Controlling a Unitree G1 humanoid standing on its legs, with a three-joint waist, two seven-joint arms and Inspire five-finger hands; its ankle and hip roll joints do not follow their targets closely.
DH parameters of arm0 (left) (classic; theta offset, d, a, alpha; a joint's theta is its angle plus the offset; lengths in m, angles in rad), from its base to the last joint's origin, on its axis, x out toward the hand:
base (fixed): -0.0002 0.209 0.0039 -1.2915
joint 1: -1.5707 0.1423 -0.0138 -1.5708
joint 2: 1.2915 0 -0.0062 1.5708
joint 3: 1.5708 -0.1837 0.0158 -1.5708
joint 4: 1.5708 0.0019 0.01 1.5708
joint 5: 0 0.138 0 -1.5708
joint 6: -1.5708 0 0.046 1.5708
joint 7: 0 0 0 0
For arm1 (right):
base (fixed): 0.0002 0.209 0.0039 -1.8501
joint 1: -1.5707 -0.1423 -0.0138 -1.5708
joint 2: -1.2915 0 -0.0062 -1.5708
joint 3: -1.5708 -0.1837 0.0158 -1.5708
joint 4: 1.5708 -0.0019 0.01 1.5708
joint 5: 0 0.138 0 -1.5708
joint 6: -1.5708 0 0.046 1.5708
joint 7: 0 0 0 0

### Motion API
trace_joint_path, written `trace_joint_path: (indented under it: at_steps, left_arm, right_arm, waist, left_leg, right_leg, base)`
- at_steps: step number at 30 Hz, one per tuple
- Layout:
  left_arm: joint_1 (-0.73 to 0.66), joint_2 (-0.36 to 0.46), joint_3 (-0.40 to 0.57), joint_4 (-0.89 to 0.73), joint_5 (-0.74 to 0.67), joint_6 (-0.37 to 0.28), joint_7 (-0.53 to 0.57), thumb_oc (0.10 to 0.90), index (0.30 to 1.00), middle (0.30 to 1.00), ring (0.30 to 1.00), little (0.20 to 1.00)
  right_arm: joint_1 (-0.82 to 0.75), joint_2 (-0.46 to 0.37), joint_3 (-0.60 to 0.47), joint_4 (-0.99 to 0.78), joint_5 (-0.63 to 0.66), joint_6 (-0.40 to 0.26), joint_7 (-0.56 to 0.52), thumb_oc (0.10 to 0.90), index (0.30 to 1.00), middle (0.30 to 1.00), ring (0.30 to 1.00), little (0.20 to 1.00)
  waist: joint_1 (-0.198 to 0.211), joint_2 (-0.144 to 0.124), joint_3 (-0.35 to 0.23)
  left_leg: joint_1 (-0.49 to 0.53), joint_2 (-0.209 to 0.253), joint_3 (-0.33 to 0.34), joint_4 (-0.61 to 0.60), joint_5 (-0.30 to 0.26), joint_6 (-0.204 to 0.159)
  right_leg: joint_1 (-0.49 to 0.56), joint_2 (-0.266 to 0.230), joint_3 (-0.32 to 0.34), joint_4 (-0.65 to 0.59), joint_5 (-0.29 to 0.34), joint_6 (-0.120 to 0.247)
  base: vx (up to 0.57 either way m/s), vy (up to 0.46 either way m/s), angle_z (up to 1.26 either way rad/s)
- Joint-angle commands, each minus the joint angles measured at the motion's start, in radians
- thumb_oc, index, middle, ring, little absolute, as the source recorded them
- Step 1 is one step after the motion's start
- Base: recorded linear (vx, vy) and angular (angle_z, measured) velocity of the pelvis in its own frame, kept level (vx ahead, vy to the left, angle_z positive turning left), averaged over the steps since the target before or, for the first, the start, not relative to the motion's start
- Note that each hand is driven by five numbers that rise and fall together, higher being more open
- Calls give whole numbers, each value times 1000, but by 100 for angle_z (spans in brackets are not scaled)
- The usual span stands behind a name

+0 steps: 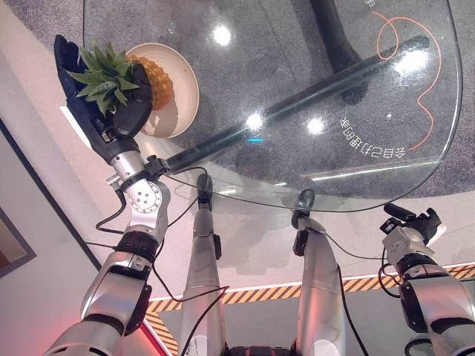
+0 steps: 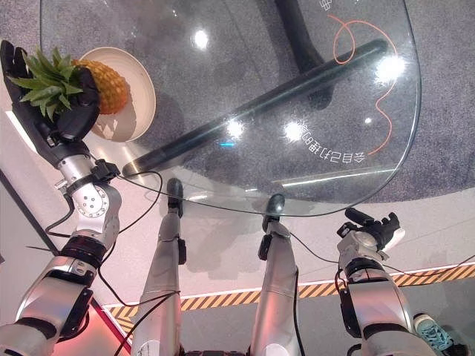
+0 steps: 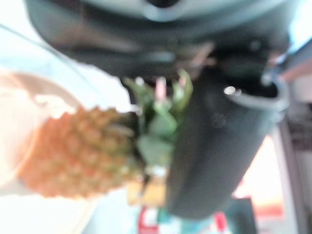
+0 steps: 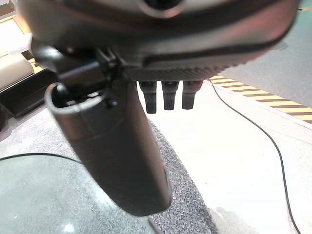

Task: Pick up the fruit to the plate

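**Left eye view: pineapple held by its crown over the plate**

Left eye view shows a round glass table [image 1: 356,111], seen from above; at about 10 o'clock on the table stands a cream plate [image 1: 185,89], near the table's edge; the left hand [image 1: 89,96] is at the plate's 9 o'clock side, and its dark fingers and thumb are curled round the green leafy crown of a pineapple [image 1: 152,81]; the orange-brown body of the fruit lies over the plate's inside, pointing toward 3 o'clock, while the leaves point toward 9 o'clock, out past the plate's rim; if the fruit body touches the plate or is a little above it, I cannot tell.

In the left wrist view the same pineapple shows from very close, with the thumb lying against its leaves and the pale plate behind the fruit.

The right hand [image 2: 371,230] is at about 5 o'clock, outside the table's edge and well apart from the plate; it holds nothing; in the right wrist view its thumb stands out straight and the fingers [image 4: 168,95] are open, though only their short ends show.

On the floor at 6 o'clock runs a yellow-and-black striped tape [image 1: 245,294]; under the glass there is a grey carpet [image 1: 245,44].
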Motion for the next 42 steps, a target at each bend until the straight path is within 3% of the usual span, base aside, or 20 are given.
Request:
trace_joint_path:
  at_steps: [1,42]
  left_arm:
    - [-50,27,44,-40,15,-83,-10,800,900,900,900,900]
    - [-78,49,65,-260,122,-101,25,800,900,900,900,900]
  right_arm:
    - [40,-21,-21,15,-5,-31,-44,800,900,900,900,900]
    - [49,-36,-31,12,-12,-28,-40,800,900,900,900,900]
  waist:
    - [20,-52,-22]
    - [31,-38,-22]
  left_leg:
    - [36,-110,53,62,-131,83]
    - [36,-113,56,68,-133,85]
  right_leg:
    - [106,105,-35,-261,178,-41]
    - [103,93,-47,-246,169,-45]
  base:
    - [0,0,0]
    - [1,0,0]
